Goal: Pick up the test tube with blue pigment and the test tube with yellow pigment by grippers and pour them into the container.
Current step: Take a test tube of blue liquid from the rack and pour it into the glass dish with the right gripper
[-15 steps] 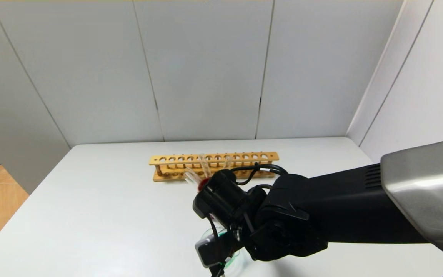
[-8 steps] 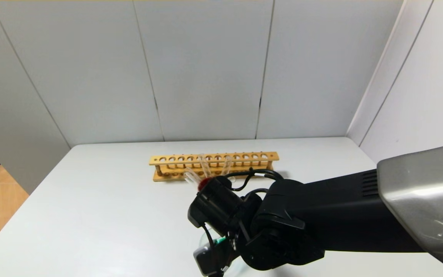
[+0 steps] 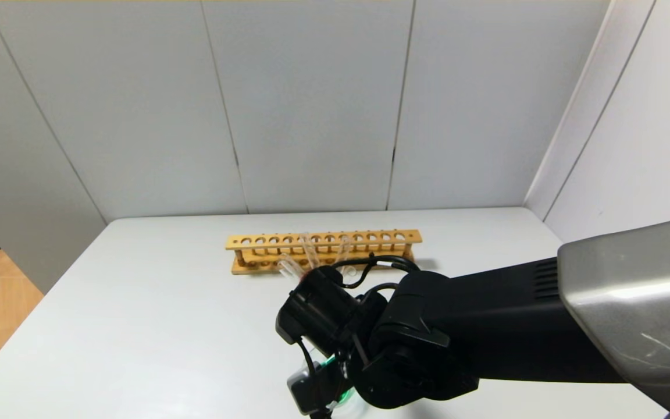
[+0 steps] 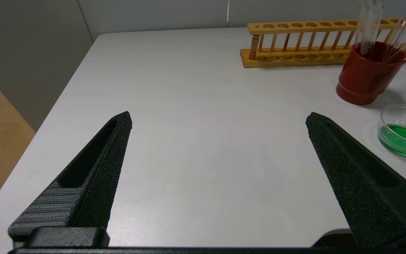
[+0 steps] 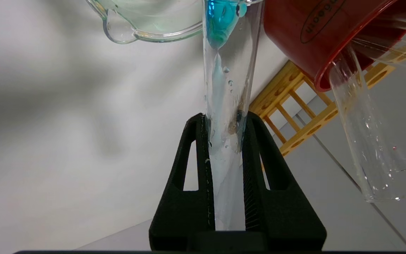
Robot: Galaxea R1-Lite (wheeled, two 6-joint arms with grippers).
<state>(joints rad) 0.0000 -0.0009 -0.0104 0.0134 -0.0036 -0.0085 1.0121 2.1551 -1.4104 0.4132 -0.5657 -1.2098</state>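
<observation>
- Grey wall panels stand behind a white surface [image 3: 137, 302], with a wooden test tube rack [image 3: 323, 251] toward twelve o'clock in the head view.
- Right gripper [image 5: 226, 137]: its jaws are clenched on the test tube with blue pigment [image 5: 228, 88], one pad on each side of the glass. In the head view this gripper hangs low at about six o'clock, mostly hidden under its own arm.
- The key relation: the tube's long axis runs straight out from between the jaws, and its far end, where the blue liquid has gathered, sits at the rim of the container [image 5: 143, 24], beside the pouring lip. The tube looks tipped for pouring; whether liquid is crossing the rim I cannot tell.
- The container already holds green liquid [image 4: 402, 137], as the left wrist view shows. That suggests yellow went in first, though this is only a guess; no yellow tube is visible.
- A red beaker [image 4: 368, 76] stands just beside the container, toward the rack, holding several clear tubes [image 5: 368, 141].
- Left gripper [image 4: 219, 120]: jaws released and wide apart, holding nothing, parked over bare surface well away from the container.
- The right arm is nearer and already holds the tube, so finishing the pour falls to it.
</observation>
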